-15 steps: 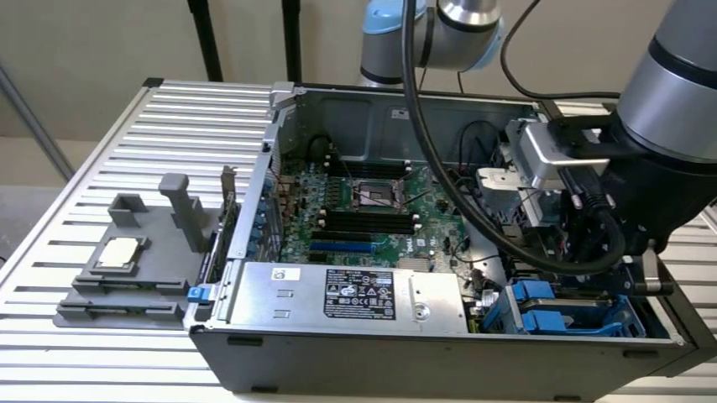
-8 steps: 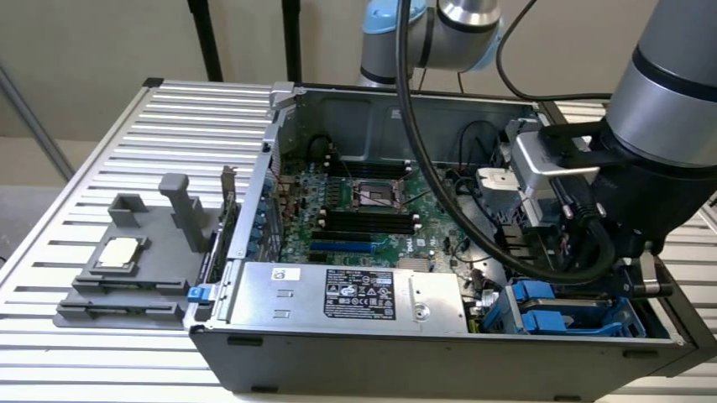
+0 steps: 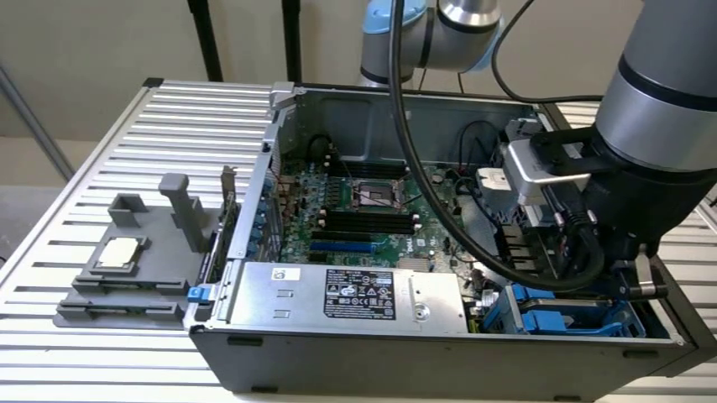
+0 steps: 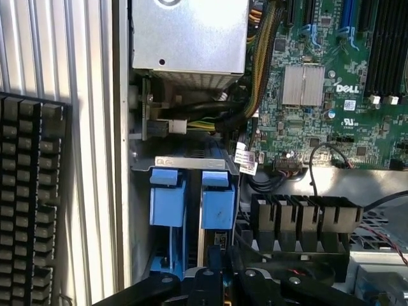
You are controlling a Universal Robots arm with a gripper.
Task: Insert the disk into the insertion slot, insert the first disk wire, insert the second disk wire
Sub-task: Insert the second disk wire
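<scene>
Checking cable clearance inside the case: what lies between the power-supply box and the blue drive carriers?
In the wrist view, a bundle of black and yellow cables crosses between the power-supply box and the blue drive carriers.

**Slatted bench against a plain wall**

From my station I see a worktable (image 3: pixel 168 117) of pale ribbed metal slats, running across the exterior view from edge to edge. Behind it stands a plain beige wall (image 3: pixel 90 42), evenly lit, with two dark upright posts (image 3: pixel 207 38) in front of it. A thin grey bar (image 3: pixel 28 117) slants down at the exterior view's left. Bright light glares off the slats nearest the camera.
</scene>
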